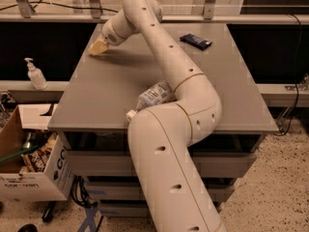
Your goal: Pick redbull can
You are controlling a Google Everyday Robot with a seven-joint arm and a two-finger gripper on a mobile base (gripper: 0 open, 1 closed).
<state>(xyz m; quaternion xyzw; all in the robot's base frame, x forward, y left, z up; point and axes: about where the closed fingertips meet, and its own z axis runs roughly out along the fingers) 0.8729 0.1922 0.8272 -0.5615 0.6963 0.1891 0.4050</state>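
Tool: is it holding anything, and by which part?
Cannot be told: the tool sits low at the table's far left corner, and nothing shows in it.

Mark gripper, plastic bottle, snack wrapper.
gripper (98,48): camera view, tan tip, at far-left corner of table (106,95).
plastic bottle (153,95): camera view, label, mid-body.
snack wrapper (195,41): camera view, centre of pack.

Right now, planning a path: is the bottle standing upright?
No, the bottle lies on its side by the front edge; the pincer is at the far-left corner.
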